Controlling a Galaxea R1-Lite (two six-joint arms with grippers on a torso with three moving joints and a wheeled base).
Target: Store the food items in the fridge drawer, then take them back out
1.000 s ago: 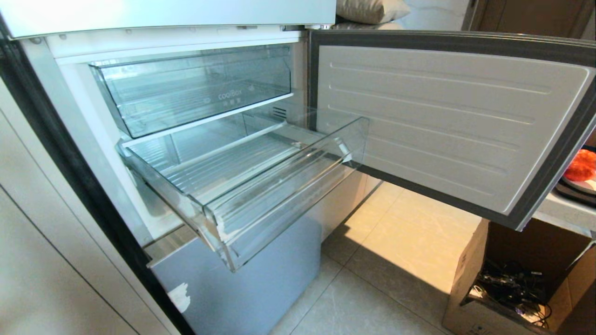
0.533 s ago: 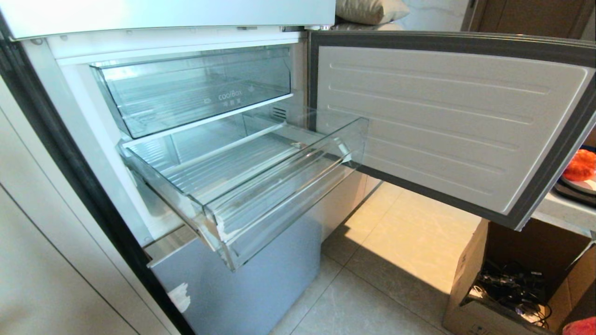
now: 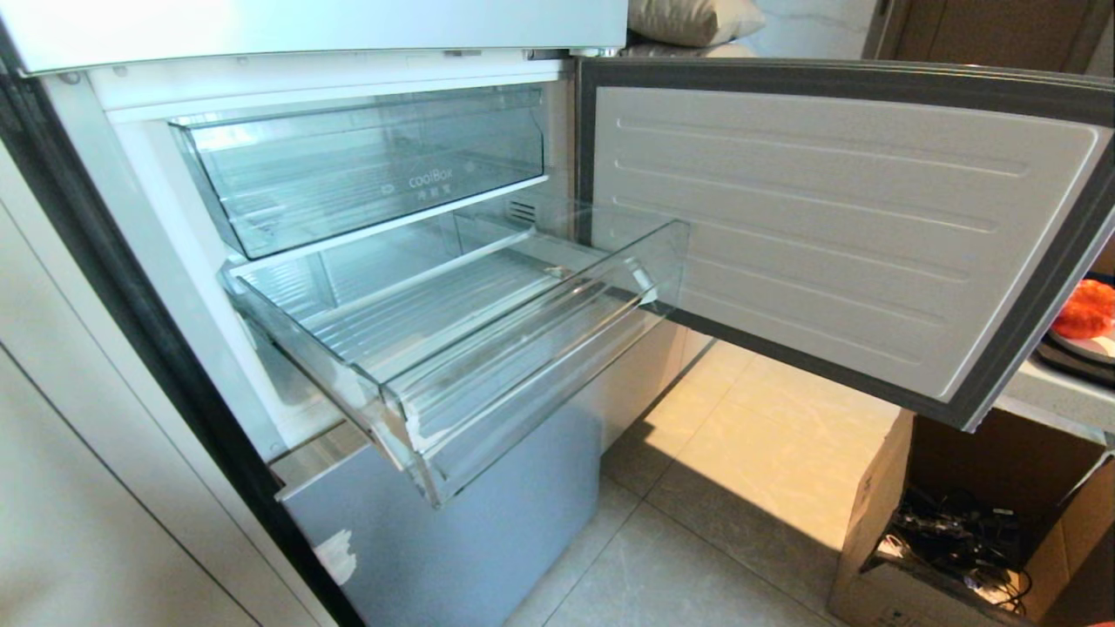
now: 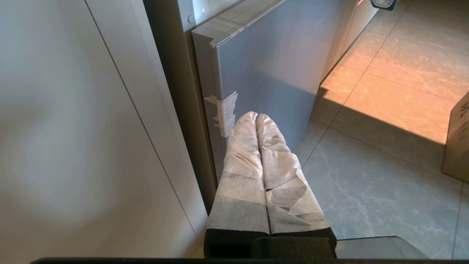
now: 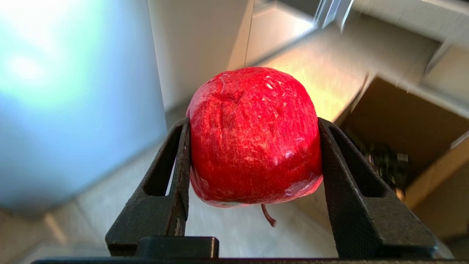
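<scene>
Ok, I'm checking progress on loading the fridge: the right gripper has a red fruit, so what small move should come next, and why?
Probably lift the right gripper up toward the pulled-out drawer. It is shut on the red fruit down over the floor, out of the head view, while the drawer stands open and holds nothing.

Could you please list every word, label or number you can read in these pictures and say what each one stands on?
"coolBox": printed on the front of the deeper clear bin in the fridge, above the pulled-out drawer.
Small characters just under that word: too small to read.
Dark print on the side of the cardboard box on the floor: too small to read.
Nothing else legible.
</scene>
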